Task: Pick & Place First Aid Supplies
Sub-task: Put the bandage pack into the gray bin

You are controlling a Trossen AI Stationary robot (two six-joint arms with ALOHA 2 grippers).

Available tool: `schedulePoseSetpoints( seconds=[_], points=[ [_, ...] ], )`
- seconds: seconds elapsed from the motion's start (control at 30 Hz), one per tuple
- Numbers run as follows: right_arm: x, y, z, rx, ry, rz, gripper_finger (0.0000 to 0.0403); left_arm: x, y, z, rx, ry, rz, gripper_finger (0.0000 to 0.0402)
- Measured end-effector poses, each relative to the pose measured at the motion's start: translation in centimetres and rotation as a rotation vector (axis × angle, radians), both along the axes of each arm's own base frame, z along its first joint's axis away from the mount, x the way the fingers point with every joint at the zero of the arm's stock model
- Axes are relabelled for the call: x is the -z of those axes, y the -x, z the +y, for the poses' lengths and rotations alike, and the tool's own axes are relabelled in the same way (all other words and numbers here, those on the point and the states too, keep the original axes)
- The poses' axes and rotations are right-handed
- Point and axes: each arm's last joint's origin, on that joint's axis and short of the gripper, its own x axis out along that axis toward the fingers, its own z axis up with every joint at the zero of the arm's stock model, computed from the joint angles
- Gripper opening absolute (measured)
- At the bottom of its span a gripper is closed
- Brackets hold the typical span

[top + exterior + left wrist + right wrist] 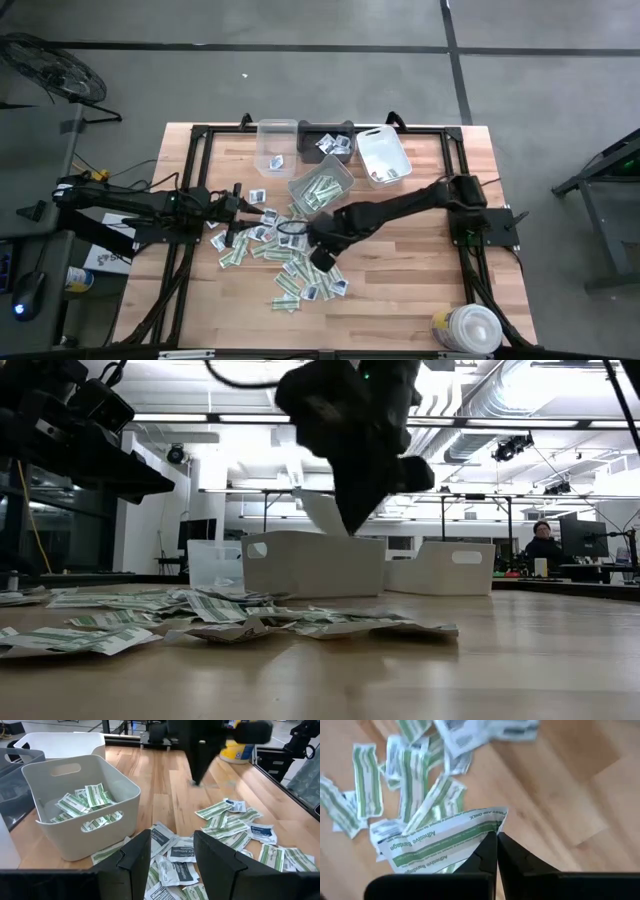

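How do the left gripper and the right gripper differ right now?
The right gripper is shut on a green-and-white packet and lifted off the table; the left gripper is open and holds nothing. The right hangs above the packet pile; the left hovers higher at its edge. Both have dark fingers.

On my wooden table (420, 270) I see a clear bin (275, 145), a dark bin (327, 135) and two white bins (383, 155) (322, 190). A round white tub (468, 328) stands near one corner. A fan (45, 65) sits on the floor.
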Motion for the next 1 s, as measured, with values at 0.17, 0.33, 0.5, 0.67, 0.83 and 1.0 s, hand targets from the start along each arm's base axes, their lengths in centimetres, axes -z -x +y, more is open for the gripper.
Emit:
schedulePoseSetpoints(
  seconds=[0.17, 0.33, 0.5, 0.67, 0.83, 1.0],
  points=[
    [-3.7, 1.1, -0.5, 0.064, 0.057, -0.104, 0.0, 0.0, 0.0, 0.0, 0.0, 0.0, 0.0, 0.0149],
    [-6.1, 1.8, -1.6, 0.132, 0.153, -0.193, 0.0, 0.0, 0.0, 0.0, 0.0, 0.0, 0.0, 0.0149],
    [-6.7, 1.8, -4.0, 0.225, 0.232, -0.222, 0.0, 0.0, 0.0, 0.0, 0.001, 0.0, 0.0, 0.0149],
    [-6.6, 1.6, -6.8, 0.3, 0.285, -0.213, 0.0, 0.0, 0.0, 0.0, 0.0, 0.0, 0.0, 0.0149],
    [-6.3, 1.5, -9.6, 0.359, 0.321, -0.192, 0.0, 0.0, 0.0, 0.0, 0.001, 0.0, -0.001, 0.0149],
    [-3.9, 0.5, -11.7, 0.382, 0.306, -0.137, 0.0, 0.0, 0.0, 0.0, 0.001, 0.0, -0.001, 0.0149]
  ],
)
